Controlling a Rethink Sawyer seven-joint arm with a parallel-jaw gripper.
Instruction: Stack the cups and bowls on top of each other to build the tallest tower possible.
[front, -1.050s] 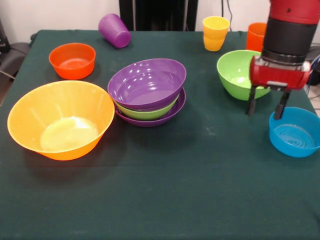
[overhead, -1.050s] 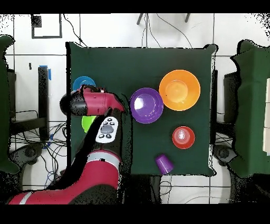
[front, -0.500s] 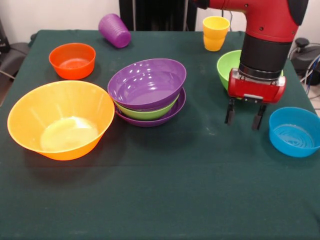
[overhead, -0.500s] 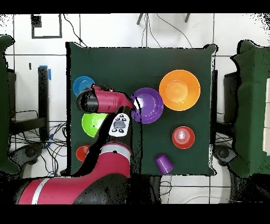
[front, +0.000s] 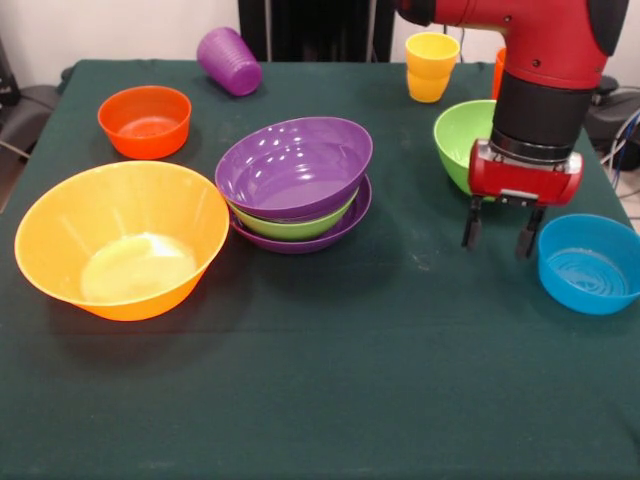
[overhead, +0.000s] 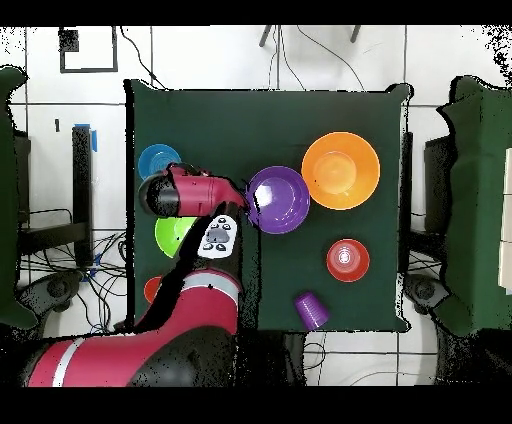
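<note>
Front view: the red and black gripper (front: 497, 227) is seen with its two dark fingers spread apart and holding nothing, shifted back from its place half a second ago toward the small glossy blue plastic bowl (front: 589, 263), which lies just at its 3 o'clock, with the glossy green plastic bowl (front: 468, 144) behind it at 11 o'clock. Nothing on the dark green table (front: 330, 380) is moved meanwhile: the three-bowl tower (front: 296, 183) of purple, green and purple bowls is unchanged well off at 9 o'clock. A grasp of the blue bowl's rim is still to be lined up, so no height is yet gained.
</note>
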